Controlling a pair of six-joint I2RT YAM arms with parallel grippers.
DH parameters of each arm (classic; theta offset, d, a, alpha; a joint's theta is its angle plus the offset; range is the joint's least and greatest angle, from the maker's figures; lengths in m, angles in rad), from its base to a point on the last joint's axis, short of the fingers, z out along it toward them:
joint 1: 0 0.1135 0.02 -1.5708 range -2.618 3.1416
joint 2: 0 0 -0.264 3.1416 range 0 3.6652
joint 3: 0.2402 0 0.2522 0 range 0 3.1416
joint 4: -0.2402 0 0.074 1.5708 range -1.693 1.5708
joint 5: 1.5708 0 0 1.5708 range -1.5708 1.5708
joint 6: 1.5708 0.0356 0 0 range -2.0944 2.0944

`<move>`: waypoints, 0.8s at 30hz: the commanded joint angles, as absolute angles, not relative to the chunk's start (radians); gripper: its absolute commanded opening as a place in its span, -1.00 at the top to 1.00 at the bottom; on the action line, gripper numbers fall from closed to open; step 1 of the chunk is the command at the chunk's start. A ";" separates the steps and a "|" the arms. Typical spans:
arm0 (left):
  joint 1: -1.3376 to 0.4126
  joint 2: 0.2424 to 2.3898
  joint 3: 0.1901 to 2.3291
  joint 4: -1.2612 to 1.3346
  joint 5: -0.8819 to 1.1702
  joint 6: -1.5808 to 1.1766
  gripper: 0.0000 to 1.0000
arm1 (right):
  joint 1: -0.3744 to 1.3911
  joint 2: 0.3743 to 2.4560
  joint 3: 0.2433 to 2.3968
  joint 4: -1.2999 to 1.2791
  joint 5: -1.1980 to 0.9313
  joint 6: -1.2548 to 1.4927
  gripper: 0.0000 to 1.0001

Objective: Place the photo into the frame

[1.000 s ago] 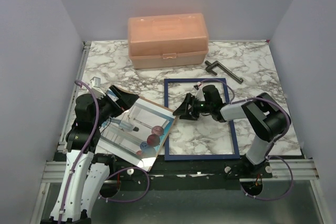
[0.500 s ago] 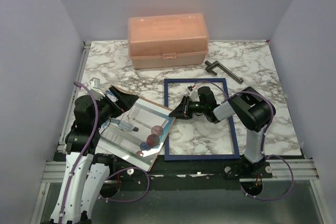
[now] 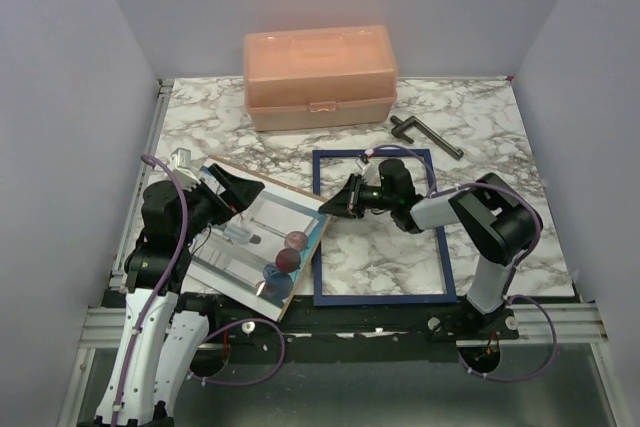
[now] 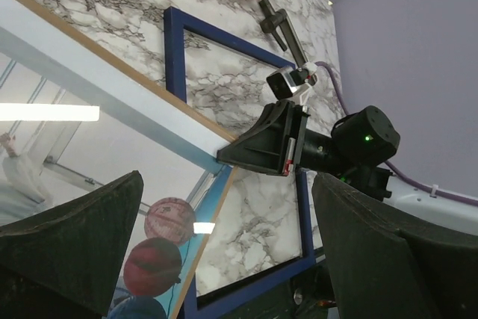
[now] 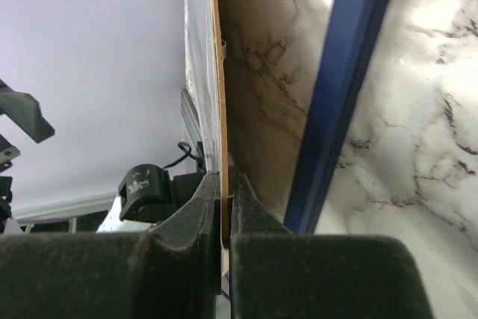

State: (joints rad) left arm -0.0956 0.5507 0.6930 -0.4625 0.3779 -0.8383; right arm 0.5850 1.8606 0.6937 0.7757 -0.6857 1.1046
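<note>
Since a second ago, the right hand (image 3: 328,210) has moved left out of the frame's opening to the right corner of the stack at centre left. It is now closed on that edge. The wrist view shows its fingers pinched tight on the thin brown rim of the backing board (image 3: 272,188). I can't tell whether the print is also in the pinch.

The photo (image 3: 262,247) lies face up on the board, balloons toward the lower edge. The stack sits askew at centre left, its right corner over the left rail of the frame (image 3: 385,299). The frame lies flat on the counter (image 3: 480,117) at centre right, navy side up and with nothing in its opening. The left hand (image 3: 238,192) hovers at the stack's upper-left corner, its fingers spread wide and holding nothing.

My main worry is the glossy print. If only the board is pinched, any lift or tilt could let the photo slide off toward the lower left.

The second risk is the grip itself. It is a narrow bite on one corner, so the board may swing or slip out, with no hold at the far end while the left hand is open.

Third, pulling the stack to the right while it rides on the rail could catch that rail. That would shove the frame out of square or nudge it toward the counter's near edge.
</note>
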 commanded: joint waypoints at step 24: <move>-0.092 0.562 0.723 -0.497 0.382 -0.808 -0.97 | 0.674 1.782 0.838 0.608 -0.220 1.205 0.99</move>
State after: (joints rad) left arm -0.0956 0.5602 0.6937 -0.4820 0.3779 -0.8261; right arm 0.6411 1.7424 0.7773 0.6319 -0.3176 1.1957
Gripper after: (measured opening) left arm 0.985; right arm 0.060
